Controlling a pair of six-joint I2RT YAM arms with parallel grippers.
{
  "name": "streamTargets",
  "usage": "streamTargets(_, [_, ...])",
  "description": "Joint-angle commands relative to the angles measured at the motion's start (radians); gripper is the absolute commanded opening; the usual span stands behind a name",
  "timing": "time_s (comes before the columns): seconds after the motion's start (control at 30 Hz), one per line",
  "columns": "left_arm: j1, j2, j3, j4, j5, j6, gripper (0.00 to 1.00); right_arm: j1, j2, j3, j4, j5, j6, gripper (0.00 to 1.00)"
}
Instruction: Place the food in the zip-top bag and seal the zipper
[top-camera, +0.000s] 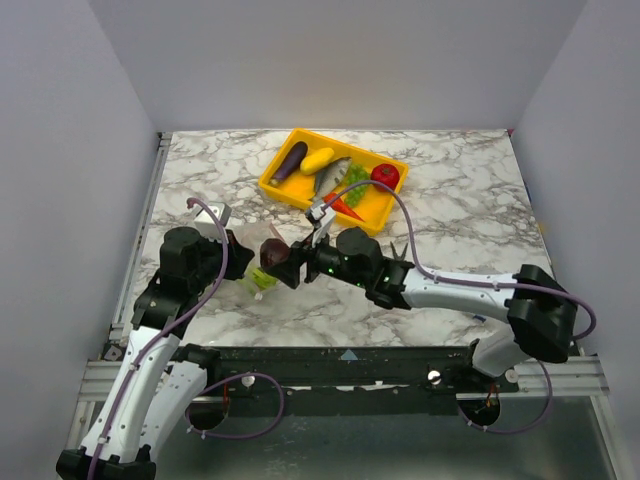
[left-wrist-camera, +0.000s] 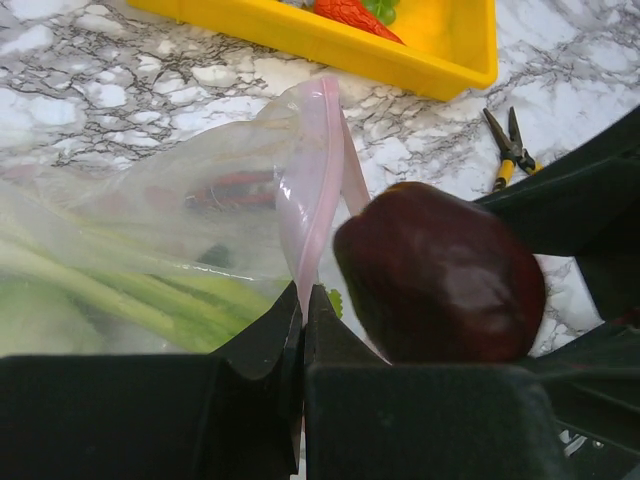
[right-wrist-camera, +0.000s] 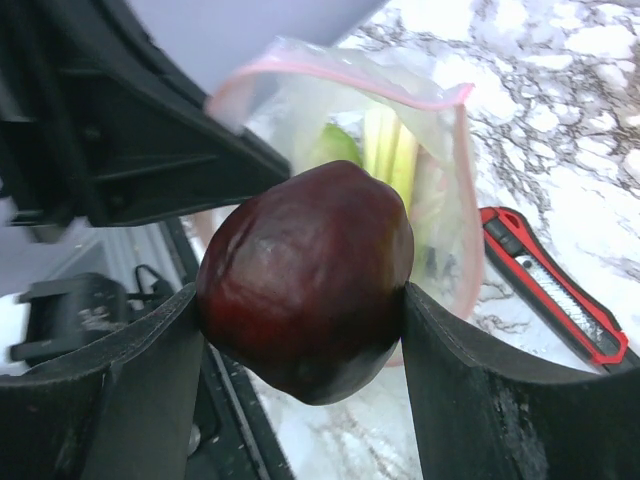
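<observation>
My right gripper (right-wrist-camera: 305, 300) is shut on the dark red onion (right-wrist-camera: 305, 280), holding it just in front of the open mouth of the zip-top bag (right-wrist-camera: 440, 190). The pinkish zipper (right-wrist-camera: 340, 75) rims that mouth, and the green leek (right-wrist-camera: 385, 140) lies inside. My left gripper (left-wrist-camera: 303, 300) is shut on the zipper strip (left-wrist-camera: 315, 170), lifting the bag's edge, with the onion (left-wrist-camera: 440, 275) close on its right. From above, the onion (top-camera: 273, 252) hangs between both arms, left of centre. Eggplant (top-camera: 289, 162), squash (top-camera: 317, 159), fish (top-camera: 333, 175), grapes (top-camera: 355, 180), tomato (top-camera: 385, 176) and chili (top-camera: 345, 207) lie behind it.
These foods sit in a yellow tray (top-camera: 272, 186) at the back centre of the marble table. A red-and-black pocket knife (right-wrist-camera: 555, 285) lies on the table just beyond the bag. Yellow-handled pliers (left-wrist-camera: 508, 150) lie near the tray's front right corner.
</observation>
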Motion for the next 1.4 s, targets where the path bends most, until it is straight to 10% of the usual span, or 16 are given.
streamTargets(0.0, [0.006,-0.03,0.004,0.014,-0.027,0.008,0.0,0.013,0.095,-0.015,0.188,0.147,-0.032,0.26])
streamTargets(0.2, [0.006,-0.03,0.004,0.017,-0.008,0.005,0.0,0.014,0.219,0.053,0.268,0.123,-0.058,0.49])
streamTargets(0.33, [0.006,-0.037,0.004,0.019,-0.013,0.005,0.0,0.013,0.312,0.124,0.3,0.088,-0.061,0.98])
streamTargets(1.37, [0.006,-0.05,0.004,0.017,-0.009,0.008,0.0,-0.018,-0.08,-0.143,0.029,0.45,-0.065,0.97])
